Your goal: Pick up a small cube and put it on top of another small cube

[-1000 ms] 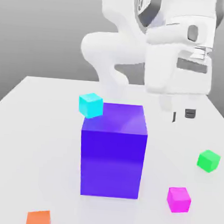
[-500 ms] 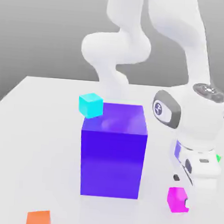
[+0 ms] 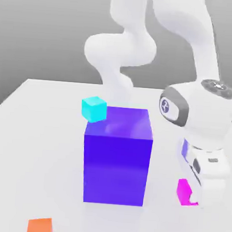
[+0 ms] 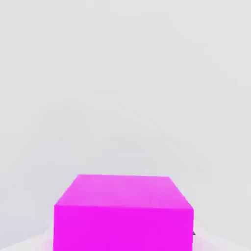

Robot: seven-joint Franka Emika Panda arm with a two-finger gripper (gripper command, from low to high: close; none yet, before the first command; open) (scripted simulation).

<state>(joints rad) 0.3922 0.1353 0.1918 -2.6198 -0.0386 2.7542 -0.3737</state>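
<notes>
Clenched on the magenta cube (image 3: 183, 192), the tool (image 3: 194, 198) points down at the exterior view's right, its fingers closed in as far as the cube between them allows. The cube has risen with it from where it lay half a second ago, and is now held just above the bench (image 3: 31, 155).

From the exterior view's left, the orange cube (image 3: 40, 227) comes first, well apart from the tool and closer to the camera, cut by the lower border of the picture. Next is the cyan cube (image 3: 94, 109), also well off to the tool's left in that view, farther back and higher up. It overlaps the left edge of the blue block's (image 3: 116, 169) top face; whether it rests there I cannot tell. The big blue block stands upright between the cyan cube and the tool, with a strip of bare bench separating it from the held cube.

Last comes the white arm (image 3: 201, 112), bending over and down to the tool, part of which covers the right side of the magenta cube. In the hand view, that cube lies close before the camera, its top and one side face visible, pale surfaces flanking it.
</notes>
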